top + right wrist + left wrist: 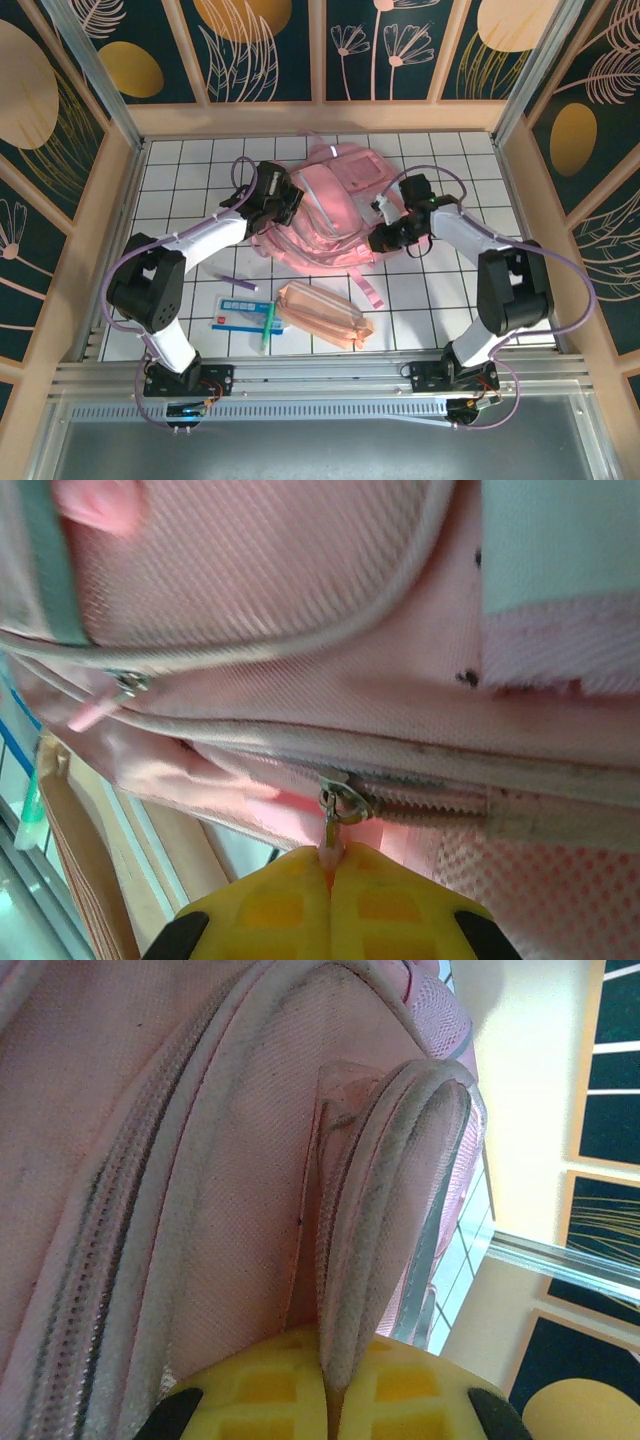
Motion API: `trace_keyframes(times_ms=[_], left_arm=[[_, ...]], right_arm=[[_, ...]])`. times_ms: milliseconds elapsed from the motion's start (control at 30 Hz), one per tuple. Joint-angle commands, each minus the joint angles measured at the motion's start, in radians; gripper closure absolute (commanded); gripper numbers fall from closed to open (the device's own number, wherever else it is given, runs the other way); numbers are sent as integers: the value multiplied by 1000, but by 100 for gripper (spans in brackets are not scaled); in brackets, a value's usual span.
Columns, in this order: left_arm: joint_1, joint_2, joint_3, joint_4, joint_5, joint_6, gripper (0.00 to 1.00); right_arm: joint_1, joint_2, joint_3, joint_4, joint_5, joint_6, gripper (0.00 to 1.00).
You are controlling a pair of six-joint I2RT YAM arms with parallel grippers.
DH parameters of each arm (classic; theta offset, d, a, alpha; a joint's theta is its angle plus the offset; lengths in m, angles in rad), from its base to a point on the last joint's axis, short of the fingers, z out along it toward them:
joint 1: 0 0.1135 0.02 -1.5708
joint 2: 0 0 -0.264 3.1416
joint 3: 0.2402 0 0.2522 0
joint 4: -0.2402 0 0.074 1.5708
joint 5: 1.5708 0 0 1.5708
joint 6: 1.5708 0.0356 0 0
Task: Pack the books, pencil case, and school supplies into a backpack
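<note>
The glossy pink backpack (335,210) lies flat on the tiled table, between my two grippers. At its left side my left gripper (277,203) is shut on a piped fabric fold (395,1210) of the backpack, which runs down between the yellow pads (265,1385). My right gripper (386,238) at the bag's right edge is shut on the pink zipper pull (330,848), just below the metal slider (345,802). The peach-pink pencil case (325,314) lies near the front. Left of it are the white-and-blue packet (238,312) and the green pen (267,328). The navy booklet is out of view.
A short purple stick (238,283) lies on the tiles left of the backpack. A pink strap (366,288) trails from the bag toward the front. Wooden walls (520,200) enclose the table on three sides, and a metal rail (320,372) runs along the near edge.
</note>
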Motion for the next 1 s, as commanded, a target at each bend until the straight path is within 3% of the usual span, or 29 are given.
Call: trace_keyframes(times_ms=[0, 333, 767, 967], left_arm=[[-9, 4, 6, 127, -9, -39, 100], [-9, 19, 6, 133, 10, -33, 100], [-13, 14, -1, 159, 39, -74, 100], [-25, 5, -47, 190, 26, -97, 100]], right_arm=[[18, 22, 32, -141, -2, 74, 100], [2, -40, 52, -97, -80, 101, 100], [379, 102, 108, 176, -30, 311, 100], [435, 95, 94, 450, 39, 516, 99]])
